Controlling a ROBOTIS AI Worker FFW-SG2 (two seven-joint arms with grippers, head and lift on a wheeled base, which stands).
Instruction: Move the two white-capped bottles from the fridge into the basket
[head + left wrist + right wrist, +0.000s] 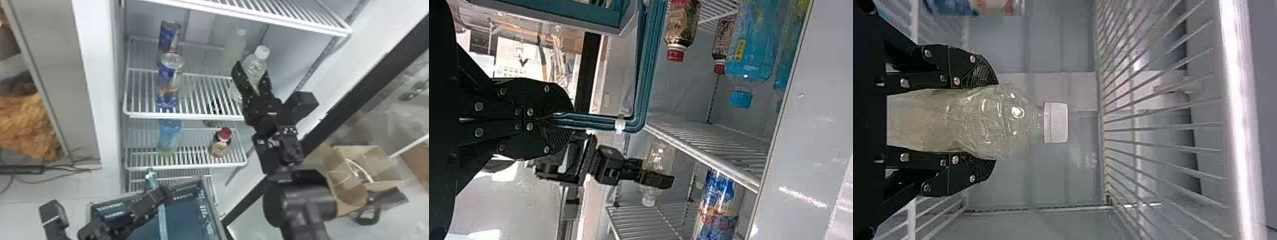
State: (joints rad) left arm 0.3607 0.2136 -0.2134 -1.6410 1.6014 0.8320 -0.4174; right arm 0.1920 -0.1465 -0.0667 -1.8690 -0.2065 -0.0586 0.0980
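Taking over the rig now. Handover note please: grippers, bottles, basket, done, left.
Right gripper: closed on a clear, white-capped plastic bottle inside the fridge; can't tell if it's off the shelf.
Left gripper: shut on the teal handle of the dark teal basket, at the fridge front.
Second white-capped bottle: deeper in the fridge, upright.
Done: first bottle gripped, basket held.
Left: both bottles into basket.
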